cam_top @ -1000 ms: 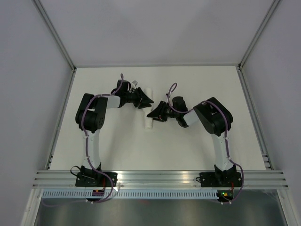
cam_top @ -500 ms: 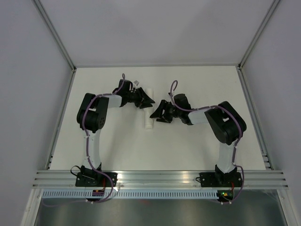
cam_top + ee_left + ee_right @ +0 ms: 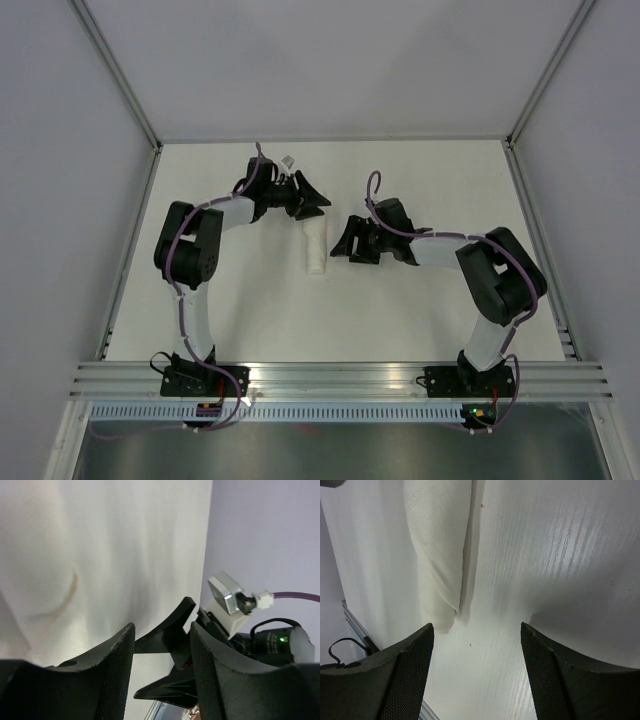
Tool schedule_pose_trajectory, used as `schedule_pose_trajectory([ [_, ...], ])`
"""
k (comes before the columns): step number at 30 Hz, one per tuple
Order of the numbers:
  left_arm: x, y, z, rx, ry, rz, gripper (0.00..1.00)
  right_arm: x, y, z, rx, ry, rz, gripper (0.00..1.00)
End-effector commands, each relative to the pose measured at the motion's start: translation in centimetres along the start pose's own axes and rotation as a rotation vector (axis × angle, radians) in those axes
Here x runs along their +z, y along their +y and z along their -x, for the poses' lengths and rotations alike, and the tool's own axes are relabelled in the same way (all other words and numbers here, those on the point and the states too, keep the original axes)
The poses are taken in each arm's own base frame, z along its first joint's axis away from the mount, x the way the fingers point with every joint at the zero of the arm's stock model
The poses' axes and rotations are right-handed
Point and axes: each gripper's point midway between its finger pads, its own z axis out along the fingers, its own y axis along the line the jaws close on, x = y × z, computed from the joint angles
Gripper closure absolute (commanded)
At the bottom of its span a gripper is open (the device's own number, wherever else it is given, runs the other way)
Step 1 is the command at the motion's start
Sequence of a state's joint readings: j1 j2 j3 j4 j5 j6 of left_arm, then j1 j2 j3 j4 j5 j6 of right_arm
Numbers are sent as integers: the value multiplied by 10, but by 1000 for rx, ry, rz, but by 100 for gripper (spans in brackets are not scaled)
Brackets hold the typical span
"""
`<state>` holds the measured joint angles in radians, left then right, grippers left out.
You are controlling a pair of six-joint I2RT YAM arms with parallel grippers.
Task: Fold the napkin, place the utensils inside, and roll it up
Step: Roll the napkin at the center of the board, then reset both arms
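napkin: white, fine weave | table: white | left claw, right claw: black | cables: purple

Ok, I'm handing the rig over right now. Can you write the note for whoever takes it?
Left hand: open and empty, by the far end of the napkin roll.
Right hand: open and empty, just right of the roll, facing it.
Napkin: a short white roll lying free on the table, gripped by neither hand.
Utensils: none in view. They are presumably inside the roll, but that cannot be seen.
Done: folding and rolling, judging by the shape.
Left: probably only checking that the roll holds, then pulling both arms back.
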<state>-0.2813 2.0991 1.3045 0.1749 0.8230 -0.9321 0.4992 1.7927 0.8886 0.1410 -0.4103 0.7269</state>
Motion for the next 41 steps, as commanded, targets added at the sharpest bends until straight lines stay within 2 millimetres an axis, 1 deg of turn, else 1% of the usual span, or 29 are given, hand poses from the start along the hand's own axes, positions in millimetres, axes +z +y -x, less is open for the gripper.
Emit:
schedule_pose_trajectory([
  [1, -32, -81, 23, 175, -81, -151, 46, -15, 15, 20, -57, -60, 3, 24],
  [2, -37, -85, 25, 181, -96, -151, 46, -19, 18, 23, -61, -70, 6, 24],
  [3, -41, -84, 29, 174, -122, -134, 46, -21, 18, 23, -65, -73, 0, 24],
  [4, -51, -92, 29, 192, -140, -125, 46, -23, 19, 24, -70, -79, -2, 24],
  [5, -56, -92, 31, 199, -161, -106, 46, -28, 22, 29, -82, -101, -5, 23],
  [6, -62, -85, 37, 215, -206, -59, 46, -31, 21, 29, -90, -103, -18, 22],
  [7, -73, -88, 33, 213, -222, -17, 45, -34, 22, 32, -101, -114, -23, 21],
  [8, -80, -83, 38, 215, -264, 42, 45, -42, 24, 36, -111, -136, -36, 21],
  [10, -96, -82, 32, 246, -292, 99, 42, -50, 27, 43, -135, -170, -46, 17],
  [11, -113, -94, 25, 263, -322, 114, 39, -59, 30, 44, -144, -178, -47, 17],
  [12, -120, -82, 22, 262, -357, 165, 34, -64, 31, 45, -145, -184, -49, 16],
  [13, -127, -79, 18, 259, -375, 194, 32, -69, 32, 47, -151, -193, -47, 3],
  [14, -143, -77, 9, 256, -407, 238, 32, -78, 32, 50, -150, -205, -49, 2],
  [16, -159, -71, -2, 270, -434, 288, 26, -89, 31, 55, -159, -226, -52, 2],
  [17, -164, -54, -12, 257, -440, 335, 25, -101, 34, 59, -169, -255, -47, 2],
  [18, -178, -65, -22, 290, -466, 314, 19, -111, 21, 66, -163, -295, -110, 2],
  [19, -182, -66, -28, 305, -466, 306, 11, -120, 19, 70, -178, -327, -134, 2],
  [20, -189, -66, -43, 321, -456, 298, 1, -137, 16, 75, -198, -380, -179, 2],
  [22, -195, -66, -55, 342, -447, 288, 0, -154, 15, 79, -213, -426, -208, 2],
  [23, -196, -61, -65, 345, -429, 287, 0, -169, 16, 80, -227, -462, -222, 2],
  [24, -202, -63, -73, 362, -429, 286, 0, -176, 16, 81, -232, -482, -233, 2],
  [25, -206, -63, -77, 373, -431, 284, 0, -183, 15, 81, -235, -499, -246, 2],
  [26, -207, -59, -83, 380, -422, 288, 0, -196, 15, 84, -240, -545, -267, 2],
  [27, -209, -58, -87, 398, -416, 289, 0, -201, 11, 82, -234, -550, -289, 2],
  [28, -214, -62, -92, 418, -424, 281, 0, -209, 12, 82, -234, -572, -296, 2],
  [30, -216, -60, -96, 434, -415, 278, 0, -212, 8, 77, -226, -572, -308, 2],
  [32, -212, -56, -100, 427, -390, 276, 0, -213, 8, 73, -227, -580, -289, 2],
  [35, -210, -50, -104, 420, -374, 280, 0, -212, 6, 71, -223, -578, -292, 2],
  [41, -211, -55, -104, 435, -377, 265, 0, -215, 9, 74, -227, -593, -285, 2],
])
